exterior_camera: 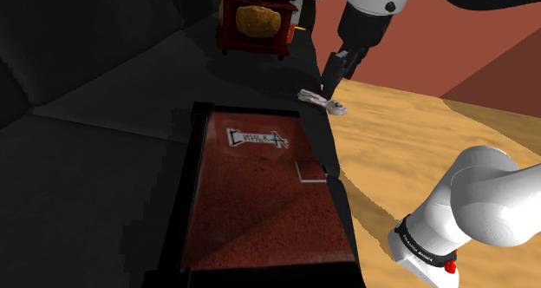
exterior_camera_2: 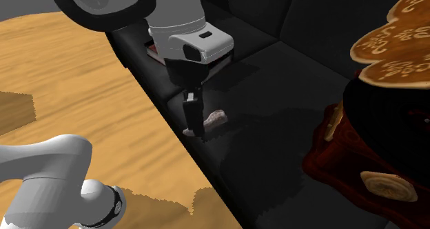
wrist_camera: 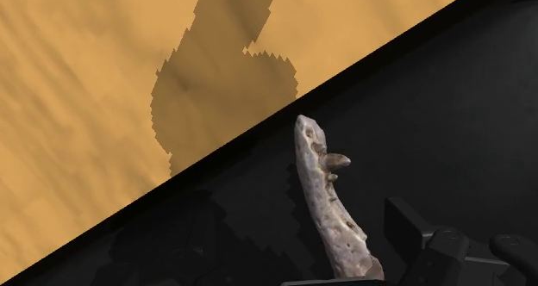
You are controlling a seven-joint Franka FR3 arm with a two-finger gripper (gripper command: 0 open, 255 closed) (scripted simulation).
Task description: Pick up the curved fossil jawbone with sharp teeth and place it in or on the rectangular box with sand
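The pale, curved jawbone (exterior_camera: pixel 322 101) with small teeth lies at the edge of a black sofa seat (exterior_camera: pixel 104 156), just beyond the sand box. My black gripper (exterior_camera: pixel 332 85) comes down onto it from above, fingers (exterior_camera_2: pixel 193 114) close together and beside the bone's near end. In the second exterior view the jawbone (exterior_camera_2: pixel 216 118) sticks out beside the fingers, low on the seat. The wrist view has the jawbone (wrist_camera: pixel 326 198) reaching away from the hand along the seat's edge. The rectangular box (exterior_camera: pixel 260 199) holds reddish-brown sand inside a black rim.
A dark red gramophone (exterior_camera: pixel 254 26) with a brownish horn stands at the far end of the sofa, also as gramophone (exterior_camera_2: pixel 375 152) at the second exterior view's right. Wooden floor (exterior_camera: pixel 407 147) runs beside the seat edge. The robot's base (exterior_camera: pixel 472 208) is at lower right.
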